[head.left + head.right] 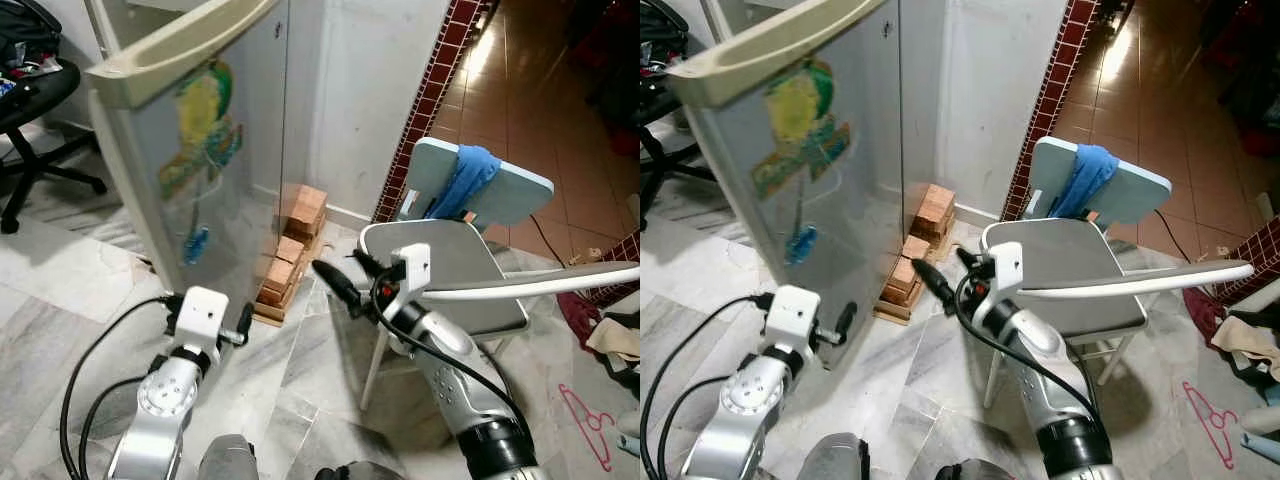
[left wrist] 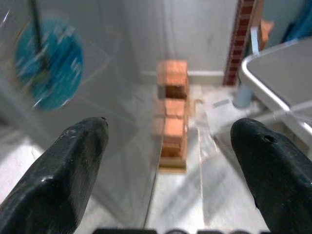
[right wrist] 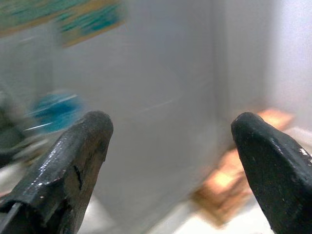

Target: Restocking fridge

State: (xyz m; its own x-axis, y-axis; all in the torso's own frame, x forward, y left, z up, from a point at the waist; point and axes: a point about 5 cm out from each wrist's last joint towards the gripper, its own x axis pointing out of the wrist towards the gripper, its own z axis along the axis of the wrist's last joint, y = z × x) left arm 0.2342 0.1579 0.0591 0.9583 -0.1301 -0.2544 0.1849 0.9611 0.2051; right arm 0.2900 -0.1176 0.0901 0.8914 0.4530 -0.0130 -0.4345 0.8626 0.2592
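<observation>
Both arms reach forward, low. Left gripper [image 2: 168, 161] fingers spread wide, empty, beside fridge door [image 1: 215, 170]. Right gripper [image 3: 170, 161] also wide, empty, aimed at the fridge; view blurry, probably not touching.

Marble floor [image 1: 60, 290], white wall [image 1: 375, 90], grey chair [image 1: 470, 270]

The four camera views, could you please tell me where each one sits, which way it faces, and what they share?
Left eye view: head camera, looking down at the fridge door, chair and both arms.
Right eye view: same head, same scene, shifted slightly.
Left wrist view: along the open left end effector toward the stacked bricks beside the door.
Right wrist view: along the open right end effector toward the door, blurred.
Shared: the door and bricks appear in every view.
</observation>
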